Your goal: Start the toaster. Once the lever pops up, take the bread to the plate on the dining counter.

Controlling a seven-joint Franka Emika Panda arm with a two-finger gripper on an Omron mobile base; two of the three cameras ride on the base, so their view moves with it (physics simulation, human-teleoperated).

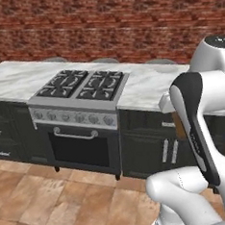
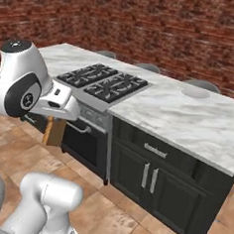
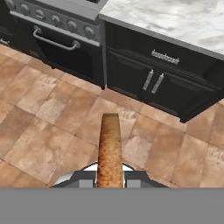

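Observation:
My gripper (image 3: 110,180) is shut on the bread (image 3: 110,148), a golden-brown slice seen edge-on and sticking out between the fingertips over the tiled floor. In the right base view the bread (image 2: 54,130) hangs below the hand, in front of the oven. The dining counter (image 2: 188,119) has a white-grey marble top on a dark base and stands ahead of me. The plate (image 2: 197,92) is round and pale and lies near the counter's far edge, well away from the gripper. The toaster is out of view.
A gas stove (image 1: 80,86) with a dark oven door (image 1: 79,148) is set into the counter's left part. Dark cabinet doors (image 2: 149,176) face me. Grey stools (image 2: 148,67) stand behind the counter before a brick wall. Tiled floor (image 3: 39,131) lies between me and the counter.

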